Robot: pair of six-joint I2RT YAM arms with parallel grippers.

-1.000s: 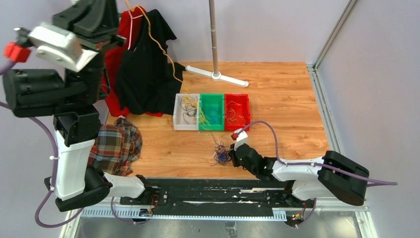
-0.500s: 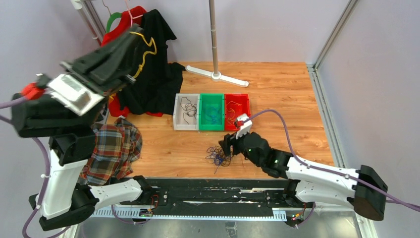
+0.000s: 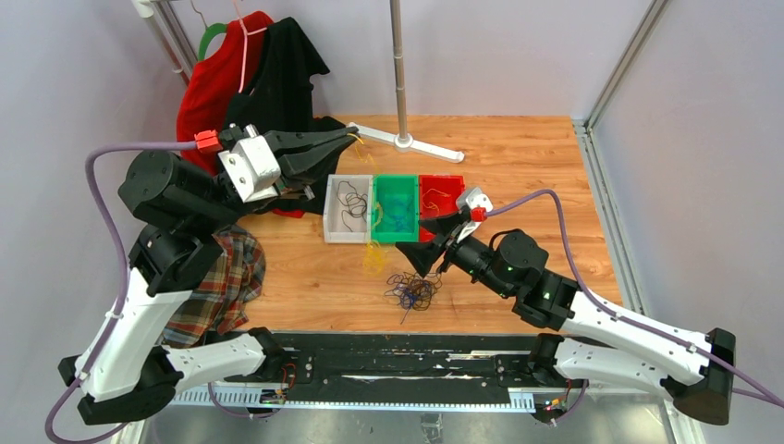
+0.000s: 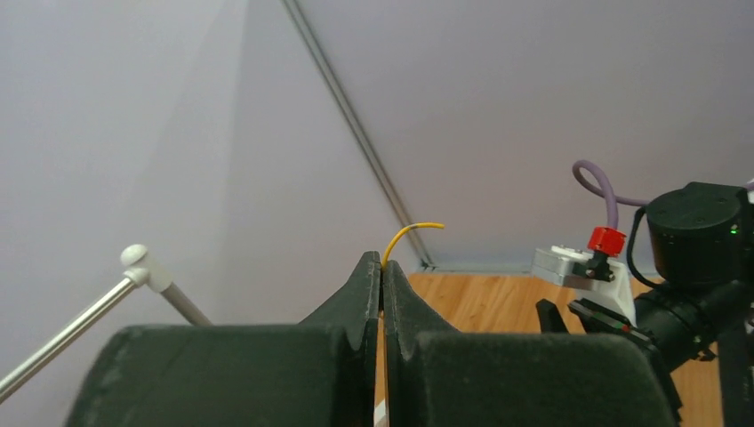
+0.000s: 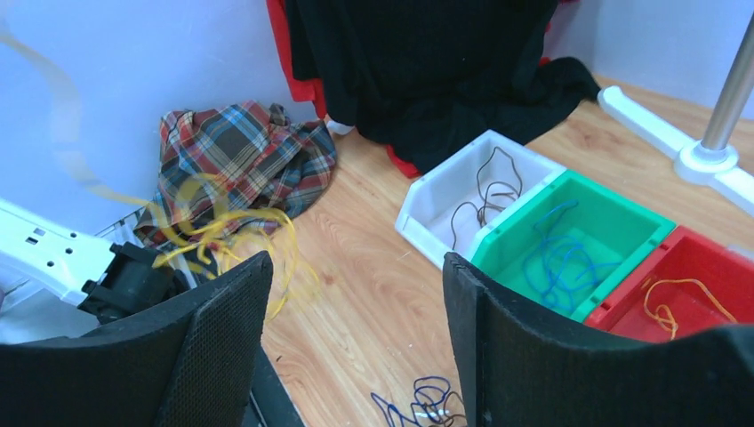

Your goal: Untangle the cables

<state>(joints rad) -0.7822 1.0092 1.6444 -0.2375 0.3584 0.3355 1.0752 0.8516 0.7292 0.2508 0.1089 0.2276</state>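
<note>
A dark tangle of blue and black cables (image 3: pixel 411 291) lies on the wooden table in front of the bins; the right wrist view shows its blue loops (image 5: pixel 427 405). My left gripper (image 3: pixel 347 139) is raised behind the white bin (image 3: pixel 328 211) and shut on a yellow cable (image 4: pixel 413 233). That cable hangs down in a blurred bunch (image 3: pixel 373 256) (image 5: pixel 222 236). My right gripper (image 3: pixel 431 239) is open above the tangle with nothing between its fingers (image 5: pixel 222 302). Black cables lie in the white bin (image 5: pixel 422 227), blue ones in the green bin (image 5: pixel 613 222), yellow-orange ones in the red bin (image 5: pixel 702 258).
The green bin (image 3: pixel 395 238) and red bin (image 3: pixel 444 182) stand in a row with the white one at mid-table. A plaid cloth (image 3: pixel 217 277) lies at the left. Red and black garments (image 3: pixel 268 83) hang at the back left. A stand's pole and foot (image 3: pixel 403 141) are behind the bins.
My right gripper let go of the tangle, opened wide and rose above it. The left arm swung down from high at the left to behind the bins, the yellow cable trailing from it.
</note>
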